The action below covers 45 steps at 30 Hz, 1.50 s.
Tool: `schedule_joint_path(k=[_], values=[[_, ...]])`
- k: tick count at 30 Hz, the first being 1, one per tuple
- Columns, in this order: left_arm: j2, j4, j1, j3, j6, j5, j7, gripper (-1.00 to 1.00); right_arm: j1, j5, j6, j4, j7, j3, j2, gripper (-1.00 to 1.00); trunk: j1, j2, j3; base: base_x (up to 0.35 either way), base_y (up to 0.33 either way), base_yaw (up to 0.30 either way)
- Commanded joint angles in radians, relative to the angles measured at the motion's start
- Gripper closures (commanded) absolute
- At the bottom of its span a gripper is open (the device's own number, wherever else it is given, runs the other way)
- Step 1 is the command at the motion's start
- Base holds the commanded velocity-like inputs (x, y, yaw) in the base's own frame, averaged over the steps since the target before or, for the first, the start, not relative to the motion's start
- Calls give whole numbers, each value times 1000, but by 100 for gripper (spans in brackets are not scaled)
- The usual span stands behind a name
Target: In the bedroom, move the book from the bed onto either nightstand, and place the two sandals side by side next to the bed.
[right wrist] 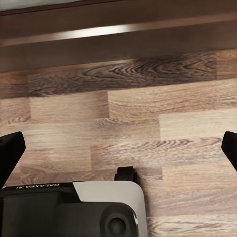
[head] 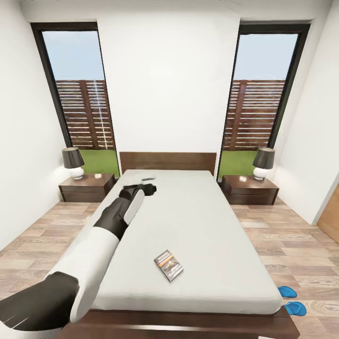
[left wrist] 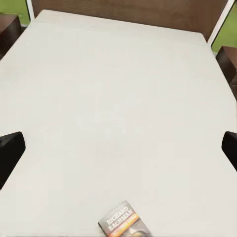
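Both sets of jaws stand wide apart and hold nothing: the left gripper [left wrist: 118, 148] hangs over the bed [head: 197, 221], the right gripper [right wrist: 118, 148] over the plank floor [right wrist: 148, 118] beside the bed's dark frame. The book [head: 168, 265] lies flat on the mattress near the foot end. The two sandals [head: 292, 301] rest on the floor by the bed's right foot corner, close together.

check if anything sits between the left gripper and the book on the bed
Nothing visible does. The left gripper hangs open over the bed, and only bare grey mattress lies between it and the book near the foot end.
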State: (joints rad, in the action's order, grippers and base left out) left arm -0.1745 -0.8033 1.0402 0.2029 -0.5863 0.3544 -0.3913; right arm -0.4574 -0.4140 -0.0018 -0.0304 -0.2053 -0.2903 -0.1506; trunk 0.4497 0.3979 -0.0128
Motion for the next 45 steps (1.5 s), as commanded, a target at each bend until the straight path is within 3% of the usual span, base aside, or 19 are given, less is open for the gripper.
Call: schedule_joint_path(k=[1,2,6,11,25,31,36,39,45], values=[[0,101,1,-1,82,10,-18,-100,-1,-11,0,-2,-8,-7,0,-100,0,2,-1,0,0,0],[0,161,1,-3,132,12,-20,-100,-1,-11,0,-2,-9,-7,0,-100,0,2,-1,0,0,0],[0,260,1,-4,231,14,-22,-100,-1,-11,0,-3,-9,-7,0,-100,0,2,-2,0,0,0],[0,303,-1,-1,278,18,-22,-100,-1,-11,0,-3,-9,-7,0,-100,0,2,-7,0,0,0],[0,366,-6,3,283,74,-20,-100,-1,-11,3,-2,-13,-7,-8,-100,0,2,-29,0,0,0],[0,468,-7,3,287,74,1,-100,-1,-11,6,-2,-13,-6,-15,-100,0,2,-38,0,0,13],[0,509,-12,3,292,75,53,-100,-1,-11,7,-2,-13,-6,-36,-100,0,2,-46,0,0,55],[0,541,-15,4,297,73,118,-100,-1,-11,9,-2,-12,-6,-38,-100,0,2,-51,0,0,62],[0,562,-17,3,346,73,168,-100,-1,-11,9,-2,-9,-7,-39,-100,0,2,-60,0,0,64]])
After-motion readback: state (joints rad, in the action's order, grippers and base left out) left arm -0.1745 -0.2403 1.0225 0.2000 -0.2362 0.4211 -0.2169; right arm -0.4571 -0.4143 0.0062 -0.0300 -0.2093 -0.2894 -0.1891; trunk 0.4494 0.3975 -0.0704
